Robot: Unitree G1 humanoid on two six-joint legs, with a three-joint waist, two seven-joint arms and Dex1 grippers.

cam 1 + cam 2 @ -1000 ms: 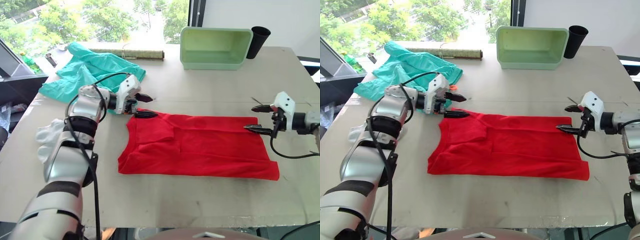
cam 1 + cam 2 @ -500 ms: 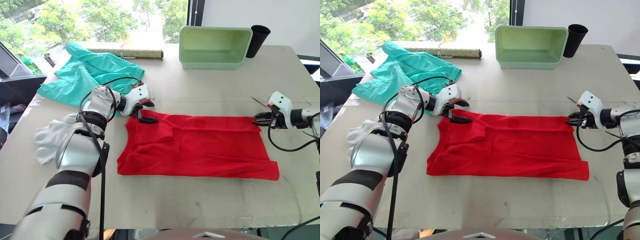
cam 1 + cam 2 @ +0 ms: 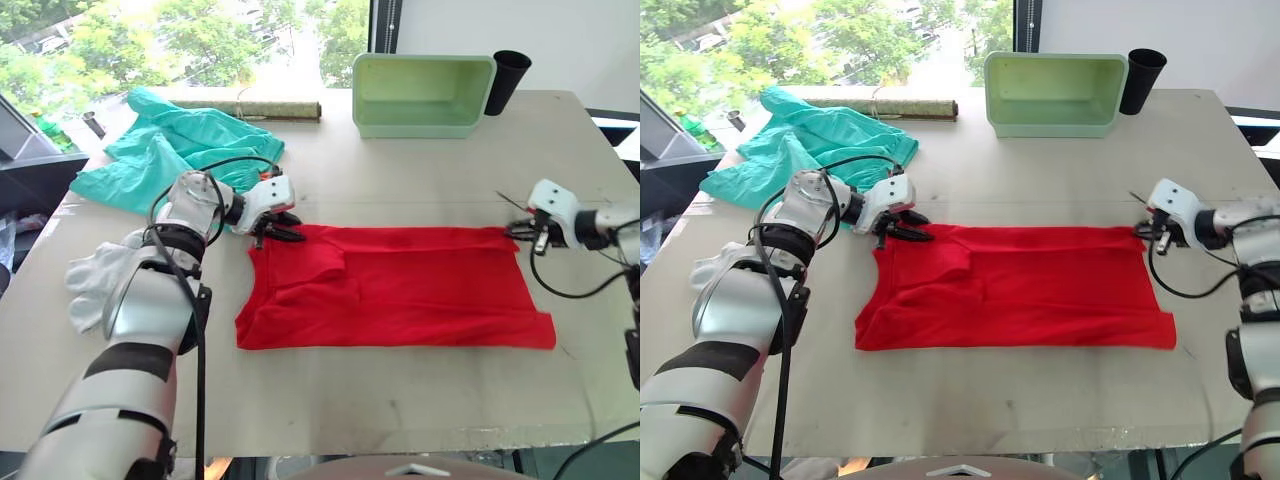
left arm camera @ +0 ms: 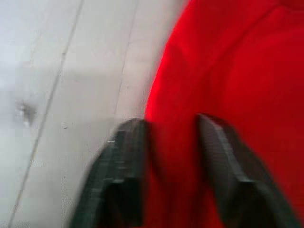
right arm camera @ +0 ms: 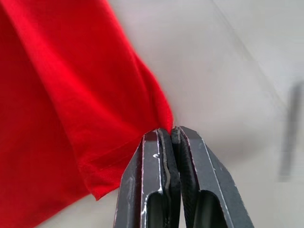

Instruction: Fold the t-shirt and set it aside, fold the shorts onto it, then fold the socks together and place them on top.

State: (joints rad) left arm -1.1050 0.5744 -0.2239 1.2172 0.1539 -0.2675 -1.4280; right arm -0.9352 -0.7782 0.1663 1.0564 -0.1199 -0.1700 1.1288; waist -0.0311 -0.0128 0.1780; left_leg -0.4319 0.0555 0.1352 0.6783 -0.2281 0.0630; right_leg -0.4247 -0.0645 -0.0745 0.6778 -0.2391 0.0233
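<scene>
Across the middle of the worktop [image 3: 420, 400] the t-shirt [image 3: 400, 295] is folded lengthwise into a long red band, its far edge running between the two grippers. The shorts [image 3: 170, 150] are heaped near the far left corner, with a rolled mat [image 3: 250, 108] beside them at the far edge, and the socks [image 3: 95, 285] lie at the left edge, close to the left arm. A green bin [image 3: 422, 95] and a black cup [image 3: 505, 80] stand side by side along the far edge.

At the shirt's far left corner the left gripper [image 4: 171, 161] is set with its jaws parted, red fabric lying between them but not yet pinched. At the far right corner the right gripper [image 5: 172, 137] is clamped on the hem, jaws closed on the corner of the cloth.

The turning of the folded shirt is judged to be just beginning. It would be done best if the left jaws were closed fully on the fabric before any lift, both layers being caught. Both corners should then be raised together and kept level, so the far edge stays taut, and swung round until the band lies pointing away from the robot.
</scene>
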